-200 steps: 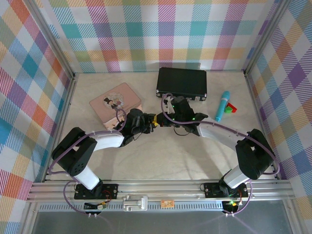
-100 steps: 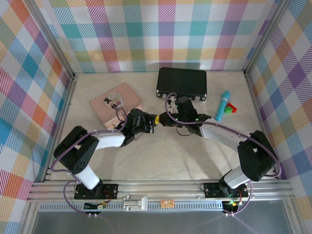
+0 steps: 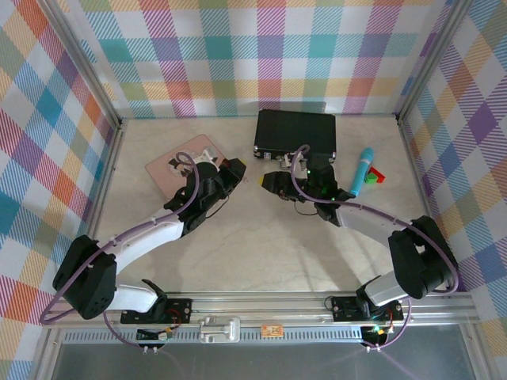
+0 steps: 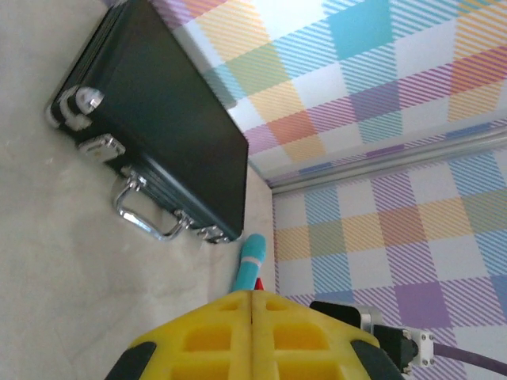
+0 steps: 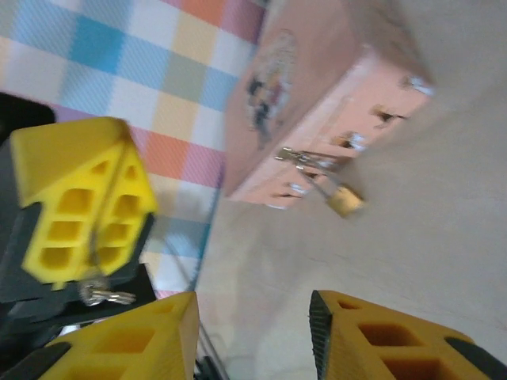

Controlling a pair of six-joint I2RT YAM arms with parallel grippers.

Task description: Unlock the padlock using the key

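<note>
In the right wrist view the small brass padlock (image 5: 344,199) hangs by its thin shackle from the clasp on the pink tin (image 5: 309,87), resting against the tabletop. My right gripper (image 5: 253,317) is open and empty, a short way in front of the padlock. My left gripper (image 5: 87,202) is shut, its yellow fingers (image 4: 230,317) pressed together. In the top view the left gripper (image 3: 235,170) sits beside the tin's (image 3: 168,165) right edge, and the right gripper (image 3: 269,180) faces it across a small gap. I can make out the key, pinched between the left gripper's fingers.
A black case (image 3: 295,134) with a chrome handle (image 4: 146,218) lies at the back, just behind both grippers. A blue marker (image 3: 362,172) and a small red and green piece (image 3: 378,176) lie to the right. Checked walls enclose the table.
The two grippers, touching at the table's middle before, have drawn apart. The left arm has stretched back toward the pink tin, and the right gripper has shifted back and to the right.
</note>
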